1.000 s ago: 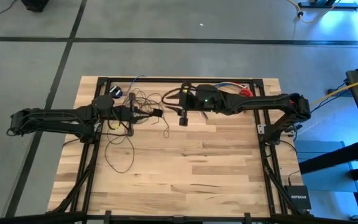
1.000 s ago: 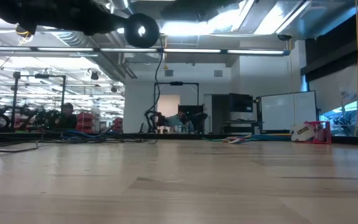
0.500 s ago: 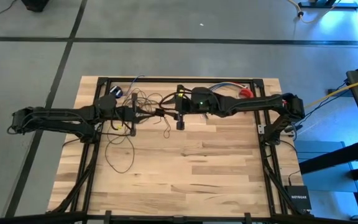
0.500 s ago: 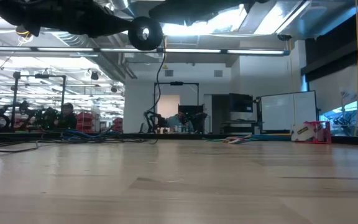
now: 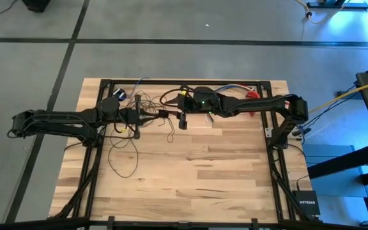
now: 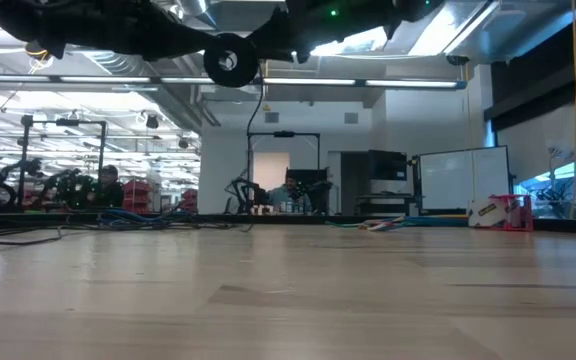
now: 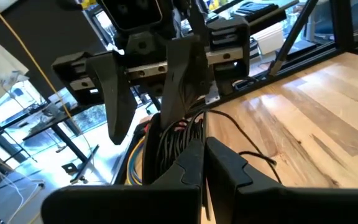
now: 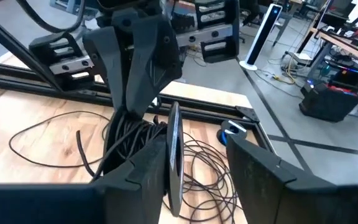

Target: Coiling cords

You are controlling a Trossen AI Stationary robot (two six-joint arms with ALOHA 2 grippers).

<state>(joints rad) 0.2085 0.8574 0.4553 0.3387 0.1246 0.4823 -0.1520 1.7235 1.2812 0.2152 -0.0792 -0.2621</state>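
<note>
The cords are a thin dark wire. Part of it is gathered into a bundle [image 7: 174,134] held up over the table's far middle. Loose loops [image 5: 122,155] lie on the wood below. My left gripper [image 7: 204,148], reaching level from the table's left [image 5: 160,115], is shut on the rim of the black spool that the bundle is wound on. My right gripper [image 8: 197,142] faces it from the right [image 5: 171,108], open, its fingers on either side of the bundle's end. The spool's other round end stands on edge between those fingers, close to one of them, and shows high up in the low view [image 6: 231,62]. My left gripper pinches the thin rim of the spool [image 7: 185,138] between its two fingers. The fingers come level from the table's left. The bundle is lifted, and slack loops [image 8: 55,134] trail from it down onto the table. My right gripper: the spool's end stands right beside one finger [image 8: 145,165], and I cannot tell whether they touch.
A short bunch of coloured wires [image 5: 232,88] and a red tape dispenser [image 5: 253,96] lie at the far right, a small blue object [image 5: 120,94] at the far left. A black frame [image 5: 171,82] rims the table. The near half is bare wood [image 5: 197,179].
My right gripper has moved toward the table's left and a little down, closing in on my left gripper and the bundle. Its fingers have stayed open. In the low view the spool has sunk slightly.
</note>
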